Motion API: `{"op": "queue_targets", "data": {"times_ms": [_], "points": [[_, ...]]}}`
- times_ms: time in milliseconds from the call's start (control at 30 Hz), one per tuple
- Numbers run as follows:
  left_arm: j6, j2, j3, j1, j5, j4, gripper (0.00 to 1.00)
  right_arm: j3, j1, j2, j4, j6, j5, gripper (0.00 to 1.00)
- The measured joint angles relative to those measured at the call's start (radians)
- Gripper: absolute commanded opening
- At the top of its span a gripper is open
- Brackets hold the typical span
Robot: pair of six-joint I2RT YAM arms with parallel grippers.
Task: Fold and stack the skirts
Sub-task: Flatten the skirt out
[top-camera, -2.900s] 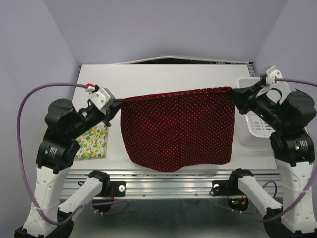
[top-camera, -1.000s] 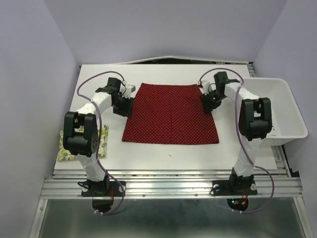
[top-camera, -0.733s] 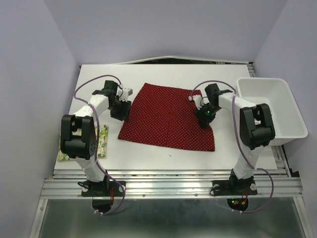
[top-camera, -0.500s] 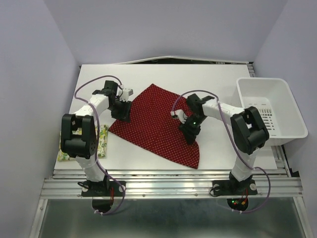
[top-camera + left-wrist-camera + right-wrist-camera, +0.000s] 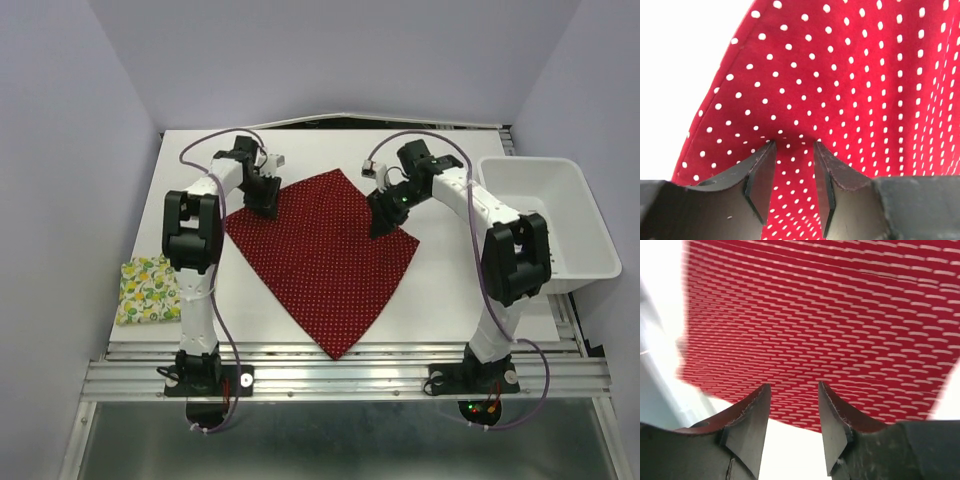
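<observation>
The dark red polka-dot skirt point(image 5: 320, 250) lies flat on the white table point(image 5: 470, 300), turned so it reads as a diamond with one corner towards the near edge. My left gripper point(image 5: 268, 203) is down on its upper-left edge; in the left wrist view its jaws point(image 5: 794, 145) stand apart with fabric point(image 5: 850, 75) slightly puckered between the tips. My right gripper point(image 5: 378, 222) is at the skirt's upper-right edge, and in the right wrist view it point(image 5: 794, 386) is open just above the blurred cloth point(image 5: 820, 305), holding nothing. The lemon-print skirt point(image 5: 148, 290) lies folded at the near left.
A white plastic bin point(image 5: 555, 225) stands at the table's right edge, close behind the right arm. The lilac walls close in the table on both sides and at the back.
The red skirt was hung between both grippers, then laid flat as a square. It has since turned into a diamond, with both grippers shifting along its far edges.
</observation>
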State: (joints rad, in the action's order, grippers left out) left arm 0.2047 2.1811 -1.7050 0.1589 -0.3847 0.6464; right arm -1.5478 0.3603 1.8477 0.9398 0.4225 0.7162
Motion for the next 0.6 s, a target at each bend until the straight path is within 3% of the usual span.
{"op": "queue_targets", "data": {"times_ms": [167, 333, 600], "points": [[0.006, 0.177, -0.296, 0.061, 0.008, 0.022, 0.48, 0.007, -0.053, 0.121, -0.108, 0.023, -0.166, 0.45], [0.017, 0.288, -0.48, 0.126, 0.01, 0.013, 0.52, 0.087, -0.037, 0.182, -0.158, 0.038, -0.224, 0.43], [0.021, 0.285, -0.465, 0.159, -0.01, -0.025, 0.56, 0.313, 0.062, 0.027, -0.209, 0.059, -0.238, 0.45]]}}
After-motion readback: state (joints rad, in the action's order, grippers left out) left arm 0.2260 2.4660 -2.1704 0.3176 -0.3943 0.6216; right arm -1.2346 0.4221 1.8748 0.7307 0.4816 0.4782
